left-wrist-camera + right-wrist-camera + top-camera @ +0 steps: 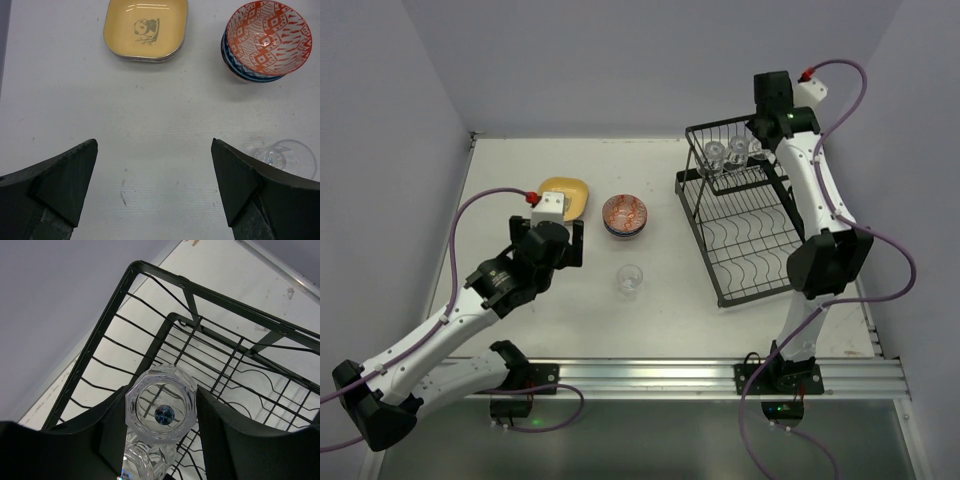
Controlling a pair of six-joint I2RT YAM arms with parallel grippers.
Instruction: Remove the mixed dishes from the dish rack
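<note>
Glassware check: my right jaws sit tight against both sides of a clear glass point(161, 405) standing in the dish rack point(740, 240), on its upper shelf point(720, 123), other glasses point(716, 153) beside it. My left jaws gape wide over the surface point(150, 115), well left of the rack, with a loose glass point(286, 157), stacked bowls point(267, 37) and a yellow plate point(146, 27) nearby.

The left tool point(154, 145) covers part of the tabletop glass point(295, 156). The blue bowl point(240, 70) shows only a rim under the red bowl point(265, 32). Right wrist view — the lower glass point(145, 465) is cut off by the frame edge; right tool point(162, 392) contact with the upper glass point(160, 412) is visible.
</note>
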